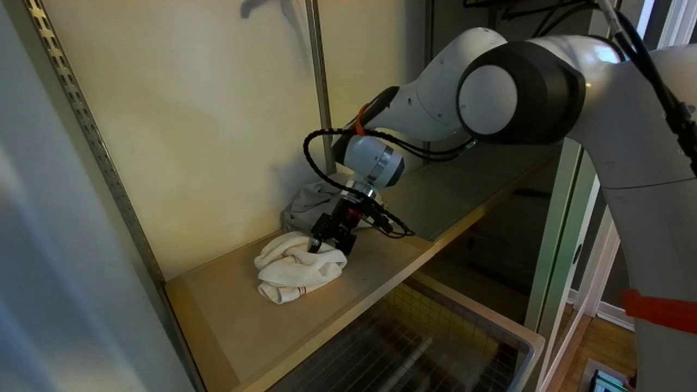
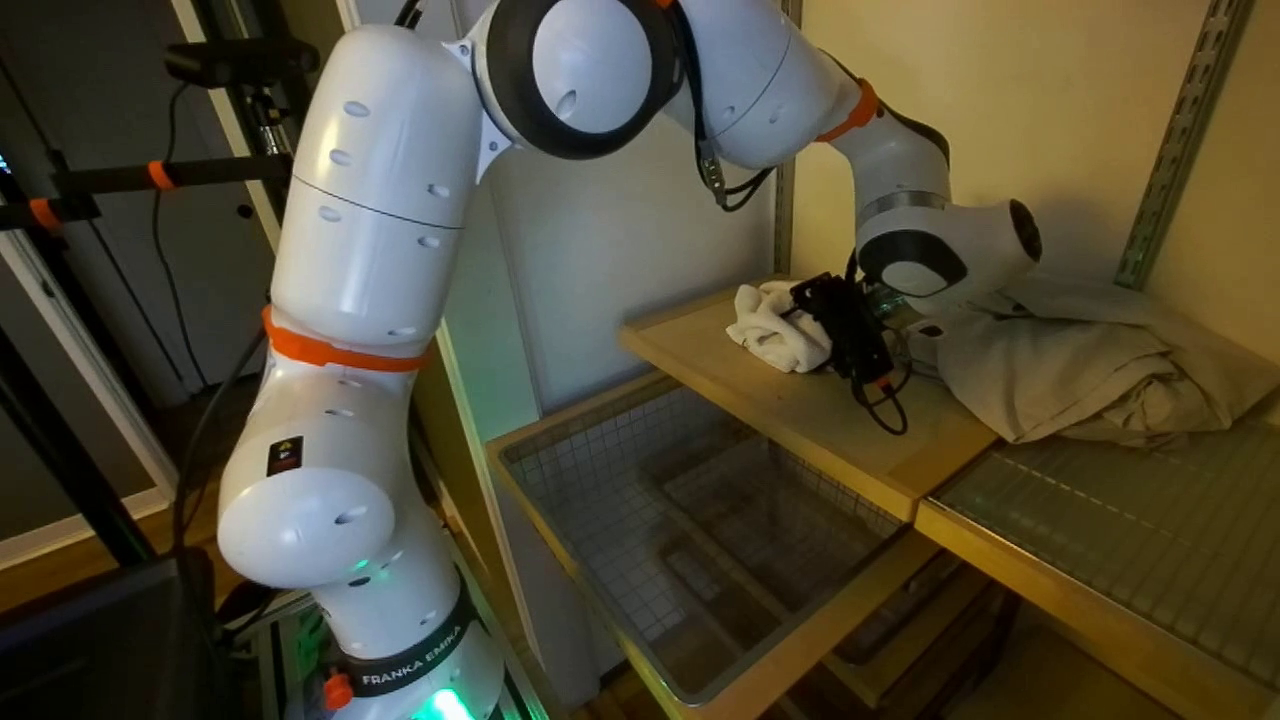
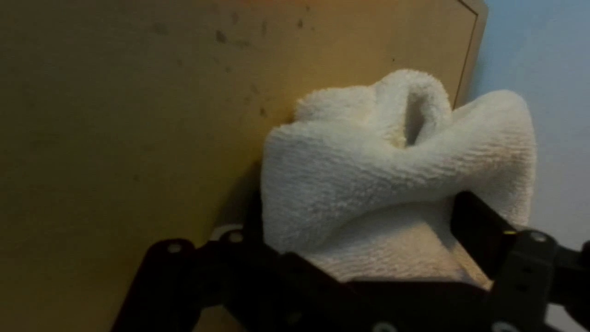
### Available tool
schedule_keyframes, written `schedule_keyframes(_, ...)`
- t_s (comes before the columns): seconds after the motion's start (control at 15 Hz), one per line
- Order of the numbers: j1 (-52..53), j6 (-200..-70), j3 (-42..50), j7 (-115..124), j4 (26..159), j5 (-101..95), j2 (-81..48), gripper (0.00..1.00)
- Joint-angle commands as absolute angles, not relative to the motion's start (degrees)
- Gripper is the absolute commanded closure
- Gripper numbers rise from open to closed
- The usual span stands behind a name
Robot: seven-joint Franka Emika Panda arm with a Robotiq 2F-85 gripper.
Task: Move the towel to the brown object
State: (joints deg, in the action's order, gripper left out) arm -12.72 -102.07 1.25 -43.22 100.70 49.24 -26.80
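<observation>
The white towel point(image 1: 297, 269) lies bunched on a shelf point(image 1: 223, 318), striped on 1 fold, near a rumpled, perhaps brownish cloth point(image 2: 1070, 370).

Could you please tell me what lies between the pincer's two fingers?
Part of the towel lies between the fingers, which stand wide apart, as the wrist view shows.

The towel point(image 1: 299, 272) lies on the shelf point(image 1: 228, 321). In an exterior view, the wall point(image 1: 207, 125) stands behind the towel, with a slotted shelf upright point(image 1: 92, 128) at its left and the tool point(image 1: 330, 248) over its right part. In an exterior view, the cloth point(image 2: 1090, 375) lies to the towel's right, and the robot base point(image 2: 400, 655) to its left, nearer the camera. In both exterior views, the wire basket point(image 2: 600, 520) sits below and in front of the towel. In the wrist view, part of the towel lies between the tool's fingers point(image 3: 481, 235).
</observation>
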Motion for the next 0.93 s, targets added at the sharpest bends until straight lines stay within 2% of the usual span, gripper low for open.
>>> schedule_keyframes(0.0, -12.6, -99.4, 0.1, -44.2, 99.8, 51.3, -28.6, 0.00)
schedule_keyframes(0.33, -10.3, -102.3, -0.7, -43.5, 101.3, 51.3, -27.8, 0.02)
schedule_keyframes(0.4, -9.7, -103.4, -0.6, -43.7, 101.5, 50.9, -27.6, 0.25)
schedule_keyframes(0.53, -8.5, -105.1, -0.5, -43.3, 101.9, 49.7, -26.8, 0.30)
schedule_keyframes(0.87, -6.5, -106.9, -0.3, -40.3, 103.1, 47.3, -24.2, 0.69)
